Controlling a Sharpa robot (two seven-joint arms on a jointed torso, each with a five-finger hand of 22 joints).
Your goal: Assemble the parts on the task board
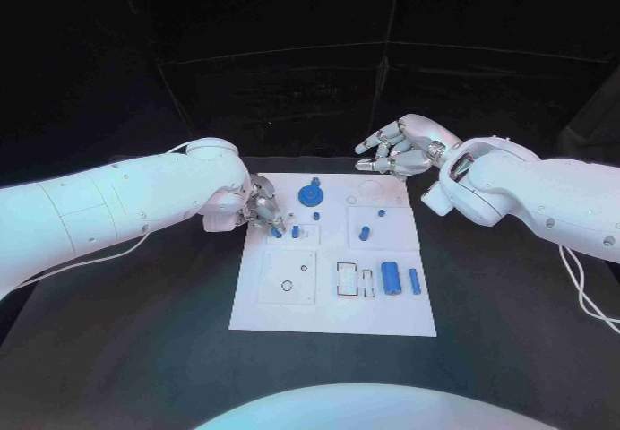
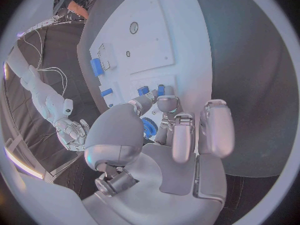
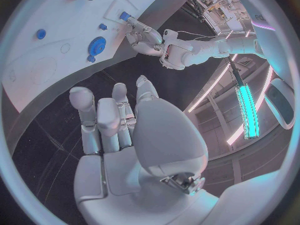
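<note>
Your left hand [image 1: 262,208] rests at the board's [image 1: 333,318] edge, fingertips pinching a small blue peg [image 1: 274,232], likely to seat it. The gear [image 1: 309,194] lies just beyond those fingers. Your right hand [image 1: 402,148] hovers curled, holding nothing, clear of the work.

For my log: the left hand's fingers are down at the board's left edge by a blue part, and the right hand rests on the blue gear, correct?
Not quite. In the head view the right hand hovers beyond the task board's far edge, away from the blue gear. The left hand is as you describe.
</note>
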